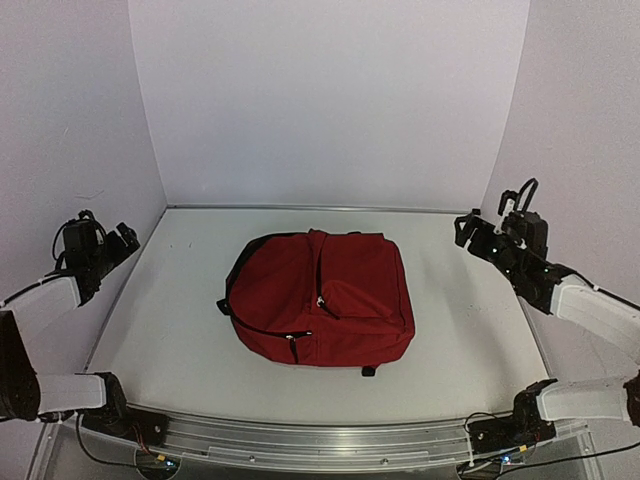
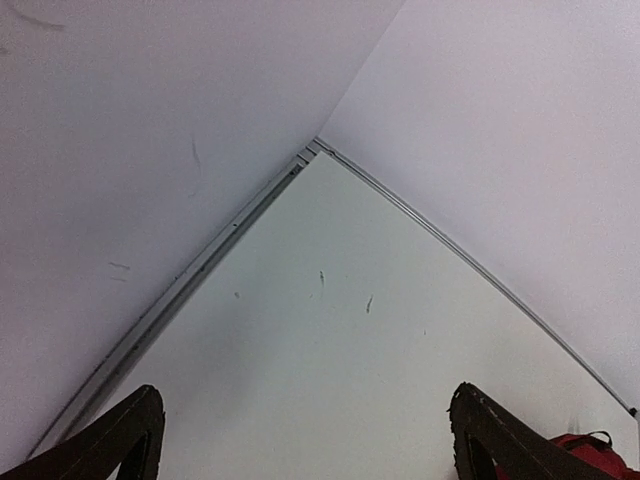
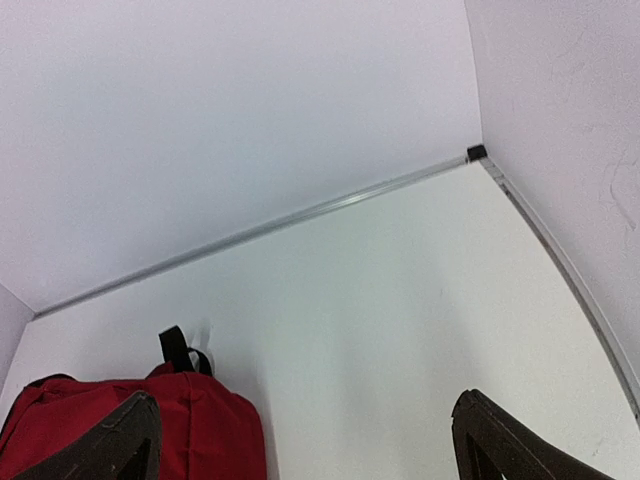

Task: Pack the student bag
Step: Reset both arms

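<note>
Top external view: the student bag (image 1: 318, 298) lies flat at the middle of the table (image 1: 170, 330), its zippered front facing up. The left gripper (image 1: 122, 238) hangs above the left edge and the right gripper (image 1: 466, 228) above the right edge. Both are spread wide and hold nothing, well apart from the bag.

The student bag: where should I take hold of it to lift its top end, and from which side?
Grip the black carry loop at the left end of the student bag. It stands up off the fabric, while the rest lies flat. Probably come down from above with the left hand, straddling the strap.
</note>
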Motion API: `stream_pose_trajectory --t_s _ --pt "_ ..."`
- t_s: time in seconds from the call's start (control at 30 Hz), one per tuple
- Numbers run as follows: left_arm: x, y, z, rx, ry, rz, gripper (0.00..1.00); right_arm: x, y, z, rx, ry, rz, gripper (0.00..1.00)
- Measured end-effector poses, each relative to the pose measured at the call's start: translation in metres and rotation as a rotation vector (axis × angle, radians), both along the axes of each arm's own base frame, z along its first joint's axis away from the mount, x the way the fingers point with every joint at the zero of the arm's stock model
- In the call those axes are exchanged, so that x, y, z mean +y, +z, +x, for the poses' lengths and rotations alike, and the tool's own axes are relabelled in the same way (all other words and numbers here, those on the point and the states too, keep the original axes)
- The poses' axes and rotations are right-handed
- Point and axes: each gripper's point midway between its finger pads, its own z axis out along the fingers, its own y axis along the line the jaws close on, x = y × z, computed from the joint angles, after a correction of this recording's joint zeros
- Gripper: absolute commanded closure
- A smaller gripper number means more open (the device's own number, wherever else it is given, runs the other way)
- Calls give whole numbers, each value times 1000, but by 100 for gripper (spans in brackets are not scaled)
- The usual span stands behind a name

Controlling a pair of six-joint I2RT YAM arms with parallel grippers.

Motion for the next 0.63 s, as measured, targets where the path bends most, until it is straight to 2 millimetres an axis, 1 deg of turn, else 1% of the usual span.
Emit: stream_pose_trajectory --t_s 0.07,0.17,0.27,0.37,0.47,0.63 --pt "7 -3 -11 -33 33 51 0 -7 0 -6 -67 -20 -10 2" --pt "12 -12 -21 -53 53 121 0 -18 -11 -16 -135 -58 -45 2" --pt "13 -25 -26 -46 43 172 0 -27 -26 -23 -162 -84 -93 2" --pt "12 -31 -29 -46 29 210 0 -31 -30 -27 -190 -91 -130 2" --pt "11 -34 -30 -48 14 233 0 -33 -21 -30 -235 -98 -148 2" --pt "7 -25 -28 -86 -16 260 0 -36 -2 -32 -304 -113 -148 2"
